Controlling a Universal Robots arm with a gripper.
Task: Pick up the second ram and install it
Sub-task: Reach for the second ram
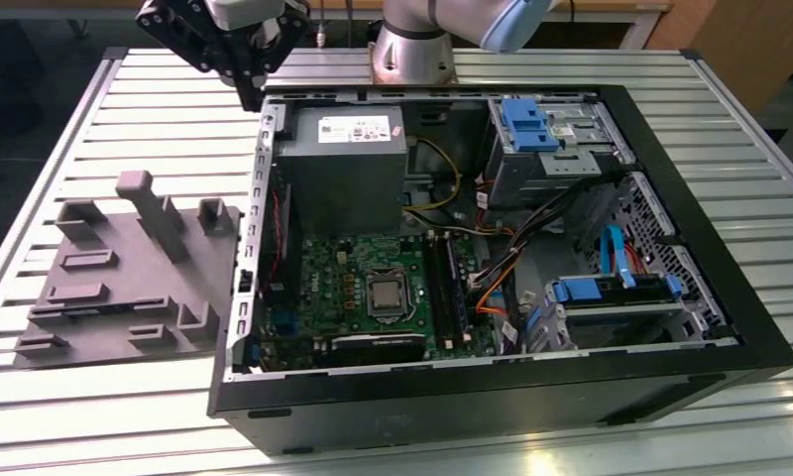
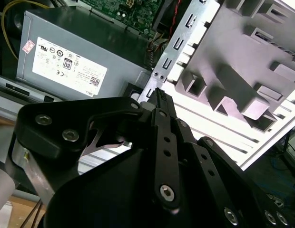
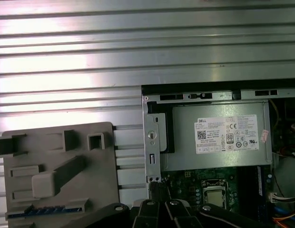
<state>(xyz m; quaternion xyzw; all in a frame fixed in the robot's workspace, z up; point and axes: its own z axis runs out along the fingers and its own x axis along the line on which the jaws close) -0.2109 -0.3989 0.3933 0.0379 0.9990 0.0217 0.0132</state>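
Note:
The second ram [image 3: 46, 209] is a thin blue-green strip standing on its long edge in a slotted holder of the grey moulded tray [image 3: 90, 190], on the table beside the open computer case [image 1: 714, 327]. My gripper [image 1: 251, 97] hangs above the case's far corner on the exterior view's left, higher than the tray and apart from the ram. In both wrist views its black fingers [image 2: 159, 123] meet at one tip, and nothing shows between them, so the gripper [image 3: 156, 187] is shut. The long black memory slots [image 1: 443, 288] lie on the green motherboard [image 1: 357, 273] next to the processor socket.
The grey power supply [image 1: 341, 164] fills the case's far left part in the exterior view, to the right of my gripper. Blue drive brackets [image 1: 526, 124] and orange and blue cables [image 1: 496, 288] crowd the exterior view's right side. Raised blocks [image 1: 152, 213] stand on the tray. The slatted metal table [image 1: 106, 109] runs all around.

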